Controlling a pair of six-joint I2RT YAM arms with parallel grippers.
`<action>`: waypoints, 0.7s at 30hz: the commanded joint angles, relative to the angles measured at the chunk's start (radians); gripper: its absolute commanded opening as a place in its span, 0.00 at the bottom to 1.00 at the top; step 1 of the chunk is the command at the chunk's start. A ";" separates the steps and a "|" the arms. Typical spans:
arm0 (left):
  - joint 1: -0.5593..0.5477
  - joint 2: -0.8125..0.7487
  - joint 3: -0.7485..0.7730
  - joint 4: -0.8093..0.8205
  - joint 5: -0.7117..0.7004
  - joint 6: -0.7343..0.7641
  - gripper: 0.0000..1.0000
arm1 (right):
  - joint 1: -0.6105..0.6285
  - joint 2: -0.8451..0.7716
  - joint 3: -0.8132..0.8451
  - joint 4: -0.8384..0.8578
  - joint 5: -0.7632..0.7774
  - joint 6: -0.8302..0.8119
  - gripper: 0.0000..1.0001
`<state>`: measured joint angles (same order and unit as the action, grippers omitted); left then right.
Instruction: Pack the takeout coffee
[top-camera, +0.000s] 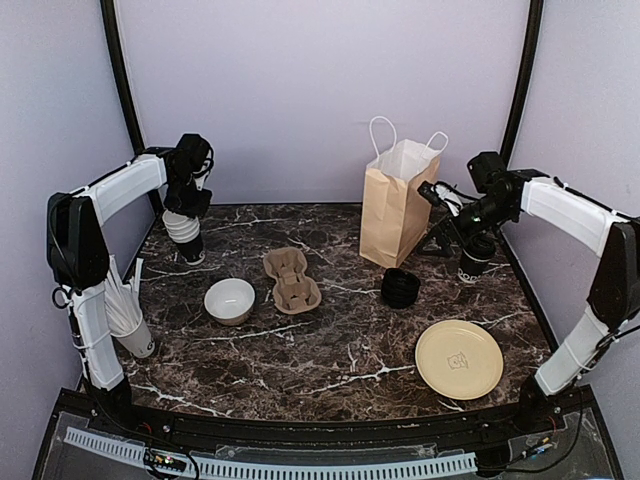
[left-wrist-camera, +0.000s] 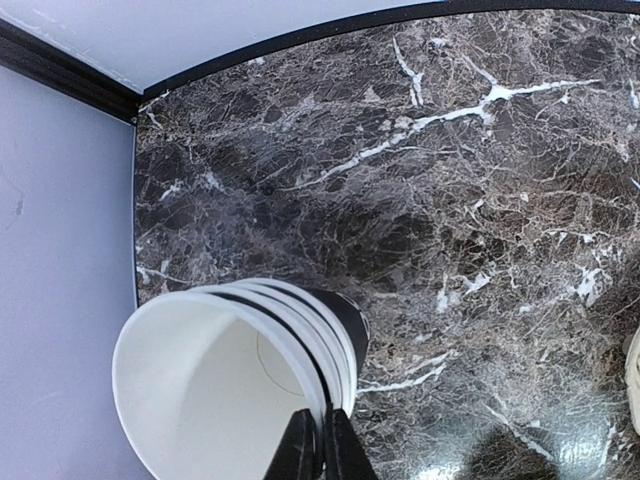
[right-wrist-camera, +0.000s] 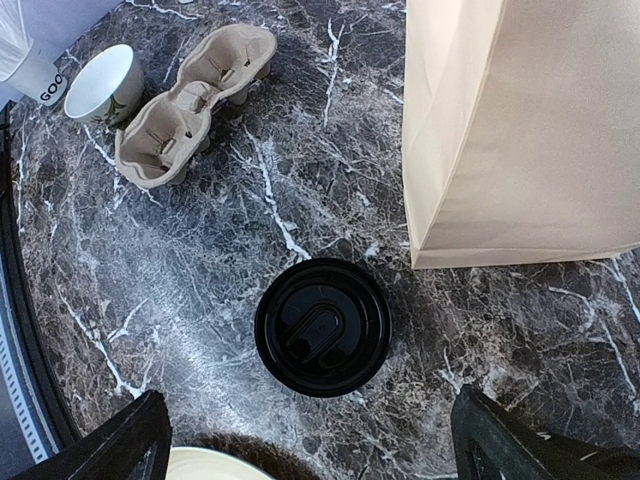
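Observation:
My left gripper (top-camera: 186, 207) (left-wrist-camera: 322, 442) is shut on the white rim of the top cup of a lidless nested cup stack (top-camera: 184, 236) (left-wrist-camera: 235, 385) at the back left. One black cup with white lettering (top-camera: 476, 260), seemingly takeout coffee, stands at the back right under my right arm, which hides its top. My right gripper (top-camera: 440, 215) (right-wrist-camera: 312, 420) hangs wide open and holds nothing, above a low stack of black lids (top-camera: 400, 288) (right-wrist-camera: 322, 327).
A brown paper bag (top-camera: 396, 205) (right-wrist-camera: 520, 130) stands open at the back, right of centre. A cardboard cup carrier (top-camera: 291, 280) (right-wrist-camera: 190, 105) and a white bowl (top-camera: 229, 300) (right-wrist-camera: 103, 82) lie mid-table. A yellow plate (top-camera: 459, 358) sits front right. A cup of white straws stands at the left edge.

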<state>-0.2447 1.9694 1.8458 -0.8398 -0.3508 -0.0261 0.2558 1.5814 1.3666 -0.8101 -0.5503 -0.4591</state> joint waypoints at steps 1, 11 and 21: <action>0.005 -0.020 0.028 -0.013 -0.003 0.016 0.04 | 0.013 0.012 0.001 -0.002 -0.010 -0.010 0.99; -0.053 -0.051 0.069 -0.053 -0.142 0.094 0.00 | 0.023 0.027 0.019 -0.020 -0.014 -0.015 0.99; -0.088 0.000 0.125 -0.112 -0.242 0.142 0.00 | 0.035 0.039 0.032 -0.039 -0.013 -0.025 0.98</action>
<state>-0.3344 1.9671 1.9137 -0.8845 -0.5117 0.0860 0.2790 1.6119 1.3689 -0.8352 -0.5503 -0.4713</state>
